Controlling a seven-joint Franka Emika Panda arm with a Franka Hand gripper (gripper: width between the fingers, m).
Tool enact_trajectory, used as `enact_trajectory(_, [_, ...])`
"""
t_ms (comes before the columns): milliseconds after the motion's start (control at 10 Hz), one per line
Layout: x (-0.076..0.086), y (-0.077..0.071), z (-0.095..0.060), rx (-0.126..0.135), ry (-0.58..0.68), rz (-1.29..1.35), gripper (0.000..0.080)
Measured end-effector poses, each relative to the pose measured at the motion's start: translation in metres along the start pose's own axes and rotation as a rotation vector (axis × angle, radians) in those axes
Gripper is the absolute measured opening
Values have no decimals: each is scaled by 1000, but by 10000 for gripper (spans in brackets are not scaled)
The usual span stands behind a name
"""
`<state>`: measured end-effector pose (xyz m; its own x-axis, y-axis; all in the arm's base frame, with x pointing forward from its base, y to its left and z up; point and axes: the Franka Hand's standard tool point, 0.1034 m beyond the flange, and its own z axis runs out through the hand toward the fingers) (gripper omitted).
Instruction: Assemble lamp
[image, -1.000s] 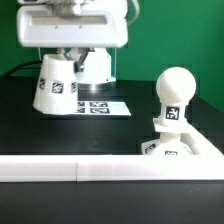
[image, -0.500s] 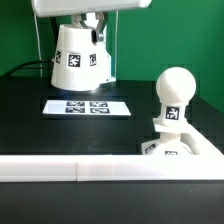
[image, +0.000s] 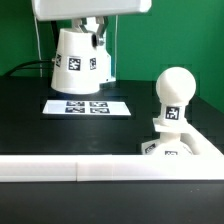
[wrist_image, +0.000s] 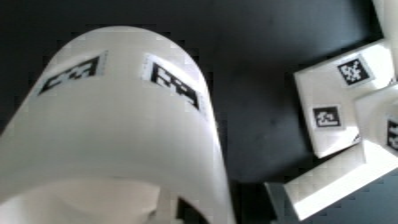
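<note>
1. So the shade (image: 77, 61) is up in the air, clear of the table (image: 60, 135), hanging off the gripper (image: 93, 27) above the marker board (image: 88, 106). It's upright, wide end down, tags facing out. In the wrist view the shade (wrist_image: 125, 130) fills most of the picture, so it's right up against the hand.

2. The gripper looks clamped on the shade near its top rim. I can only make out one finger at the top edge in the exterior view, but the shade is off the table with nothing else under it, so I'd say it's held.

3. The bulb (image: 172, 98) is already standing on its neck in the base (image: 180, 148), over at the exterior view's right of the marker board and nearer the camera. Looks seated and upright, though I can't tell how tightly it's screwed in.

4. The base sits just behind the long white bar (image: 70, 169) that runs along the front.

5. Progress-wise, I reckon it's about two thirds done: base and bulb are together, shade is picked up.

6. What's left, as far as I can judge: carry the shade across to the bulb, line it up over the ball, lower it on, then let go. The shade and bulb are well apart right now.
</note>
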<state>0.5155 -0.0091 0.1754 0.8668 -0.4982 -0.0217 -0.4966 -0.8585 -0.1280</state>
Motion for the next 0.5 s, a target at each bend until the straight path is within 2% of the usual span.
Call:
enact_trajectory(200, [11, -34, -11, 15, 19, 16, 44])
enact_trajectory(500, [18, -72, -32, 30, 14, 51, 44])
